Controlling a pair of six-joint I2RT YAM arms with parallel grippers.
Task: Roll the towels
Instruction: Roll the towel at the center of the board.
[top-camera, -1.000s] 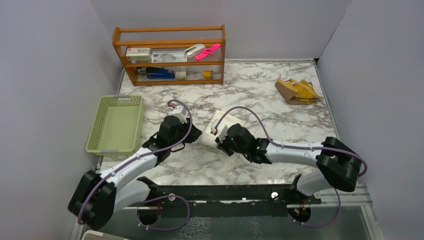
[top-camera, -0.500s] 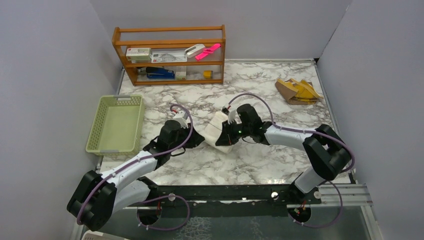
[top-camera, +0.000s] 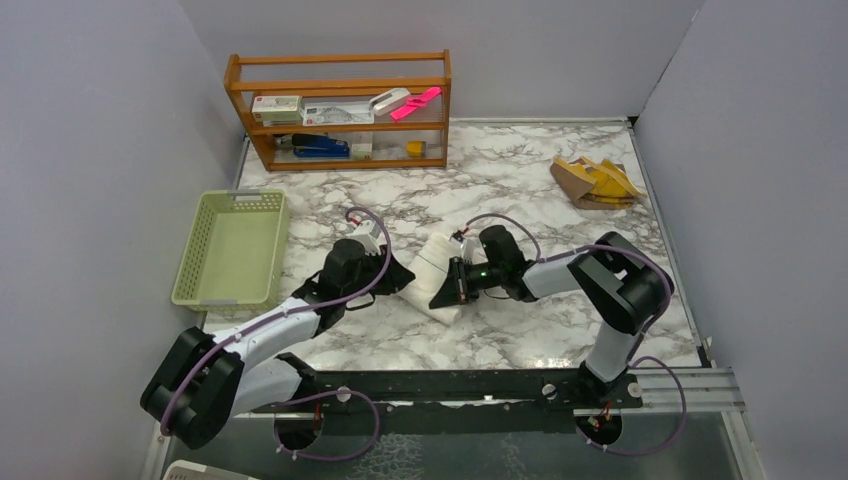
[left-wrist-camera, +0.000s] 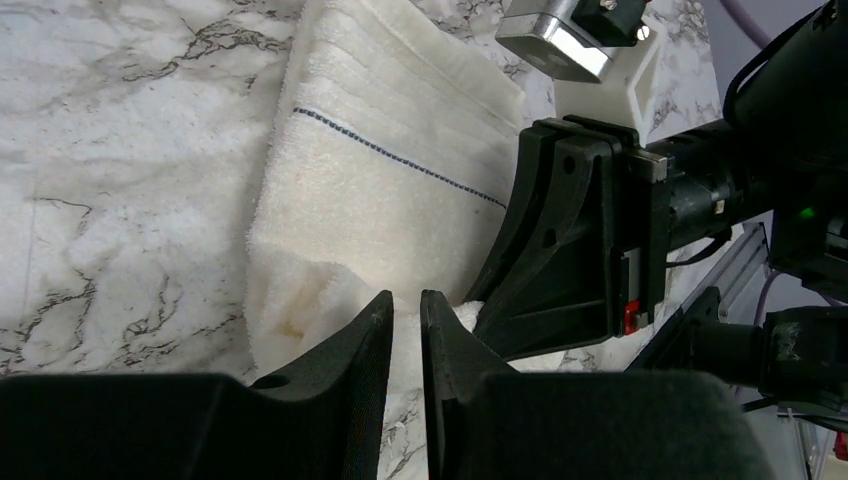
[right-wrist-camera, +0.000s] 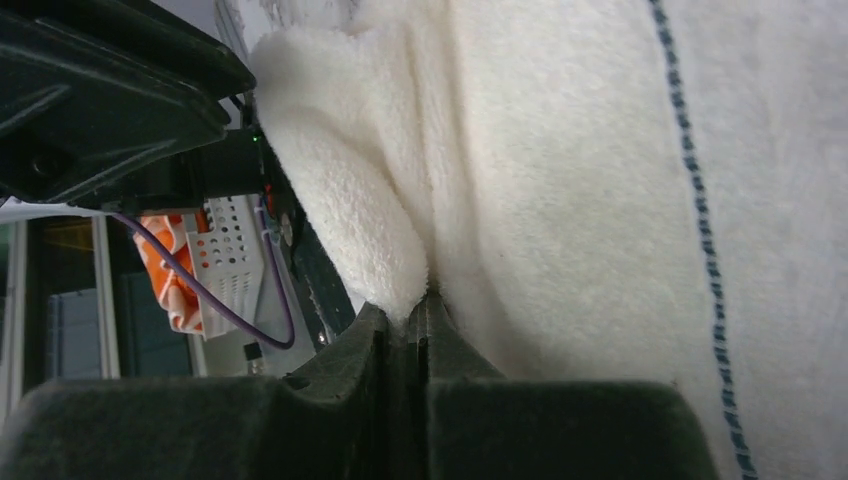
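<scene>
The white towel (top-camera: 432, 268) lies partly rolled mid-table between my two grippers. In the left wrist view it is thick white terry with a thin blue stitched line (left-wrist-camera: 380, 180). My left gripper (top-camera: 398, 277) is at its left end, jaws nearly closed above the towel's near edge (left-wrist-camera: 405, 312). My right gripper (top-camera: 447, 290) is at its right end, shut on a fold of the towel (right-wrist-camera: 408, 312). Its black fingers (left-wrist-camera: 565, 250) also show in the left wrist view. The mustard-yellow towel (top-camera: 596, 181) lies crumpled at the far right, away from both grippers.
A pale green basket (top-camera: 245, 198) stands at the left edge. A wooden shelf (top-camera: 340, 160) with small items stands at the back. Grey walls close in both sides. The black rail (top-camera: 450, 385) runs along the near edge.
My right gripper has swivelled in about the same place, turning the white towel over into a tighter bundle. My left gripper has shifted slightly right, still at the towel's left end.
</scene>
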